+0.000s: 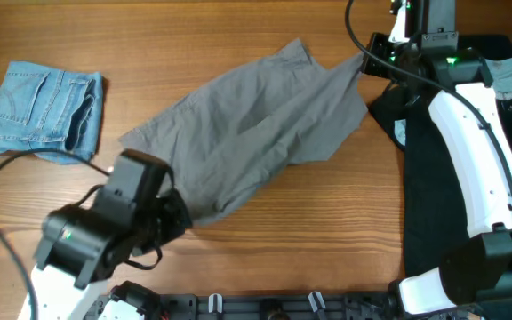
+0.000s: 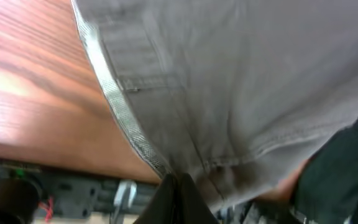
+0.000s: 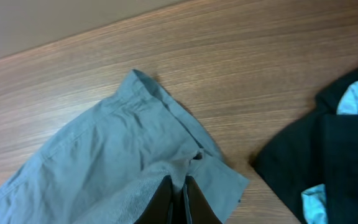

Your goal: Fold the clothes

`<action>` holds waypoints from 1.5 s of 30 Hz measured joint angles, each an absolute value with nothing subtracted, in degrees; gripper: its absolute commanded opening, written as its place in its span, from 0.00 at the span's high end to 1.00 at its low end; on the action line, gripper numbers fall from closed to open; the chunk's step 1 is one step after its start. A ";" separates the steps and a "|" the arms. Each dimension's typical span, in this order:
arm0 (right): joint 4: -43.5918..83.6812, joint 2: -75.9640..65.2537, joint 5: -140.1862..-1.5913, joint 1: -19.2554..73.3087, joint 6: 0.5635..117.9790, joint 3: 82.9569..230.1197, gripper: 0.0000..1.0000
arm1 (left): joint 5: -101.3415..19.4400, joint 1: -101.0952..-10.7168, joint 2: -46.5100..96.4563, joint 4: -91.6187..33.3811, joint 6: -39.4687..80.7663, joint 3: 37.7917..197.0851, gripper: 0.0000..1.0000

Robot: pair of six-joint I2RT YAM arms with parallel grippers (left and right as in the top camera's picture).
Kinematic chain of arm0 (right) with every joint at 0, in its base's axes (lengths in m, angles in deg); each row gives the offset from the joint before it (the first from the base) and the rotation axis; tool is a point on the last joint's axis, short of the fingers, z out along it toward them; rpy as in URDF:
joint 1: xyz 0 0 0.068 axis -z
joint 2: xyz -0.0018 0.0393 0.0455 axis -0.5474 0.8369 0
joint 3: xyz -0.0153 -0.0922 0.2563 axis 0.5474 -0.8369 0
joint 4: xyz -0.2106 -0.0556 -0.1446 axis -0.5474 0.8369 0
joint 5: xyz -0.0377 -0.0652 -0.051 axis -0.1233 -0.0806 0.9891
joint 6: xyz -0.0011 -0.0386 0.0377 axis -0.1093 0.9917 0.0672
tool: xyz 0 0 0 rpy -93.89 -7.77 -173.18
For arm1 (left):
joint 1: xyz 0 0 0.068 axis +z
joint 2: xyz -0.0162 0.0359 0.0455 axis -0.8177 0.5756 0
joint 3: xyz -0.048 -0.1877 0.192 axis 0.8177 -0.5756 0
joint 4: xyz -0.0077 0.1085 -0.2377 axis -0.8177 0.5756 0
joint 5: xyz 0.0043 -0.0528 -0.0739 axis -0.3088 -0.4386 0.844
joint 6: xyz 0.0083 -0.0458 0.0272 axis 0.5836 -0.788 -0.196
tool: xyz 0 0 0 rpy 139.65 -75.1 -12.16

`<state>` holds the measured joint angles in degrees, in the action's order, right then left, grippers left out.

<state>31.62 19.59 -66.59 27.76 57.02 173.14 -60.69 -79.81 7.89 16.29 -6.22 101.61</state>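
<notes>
Pants (image 1: 256, 124) lie spread diagonally across table (image 1: 327, 240) ctr. L gripper (image 2: 178, 185) pinches the near-left edge by the seam (fingers pressed together on cloth). R gripper (image 3: 180, 190) is clamped on the far-right corner, near black garment (image 1: 420, 204). Denim shorts (image 1: 47, 111) sit far left, well apart.

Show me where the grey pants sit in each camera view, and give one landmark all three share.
Overhead: pants lie diagonally across the middle.
Left wrist: pants fill the upper right, their seamed edge running down to the left fingers.
Right wrist: pants fill the lower left, meeting the right fingers at the bottom.
Shared landmark: the wood table, bare beside the cloth in every view.
</notes>
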 measured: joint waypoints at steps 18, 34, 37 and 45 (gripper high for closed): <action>18.63 24.16 -67.60 24.98 55.62 173.14 0.96 | -81.41 -88.53 18.16 17.14 -24.80 101.59 0.96; 35.86 -3.49 -67.07 25.14 58.27 175.28 0.96 | -87.64 -69.07 18.93 23.26 14.63 146.57 0.96; 38.68 -15.70 -66.94 25.14 57.85 177.36 0.96 | -88.75 -69.07 18.21 28.07 16.11 160.17 0.96; 37.56 -10.76 -68.60 25.14 56.58 178.38 0.96 | -91.68 -69.07 22.82 25.05 21.34 167.29 0.96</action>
<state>37.56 -10.76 -68.60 25.14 56.58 178.38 -91.68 -69.07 22.82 25.05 21.34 167.29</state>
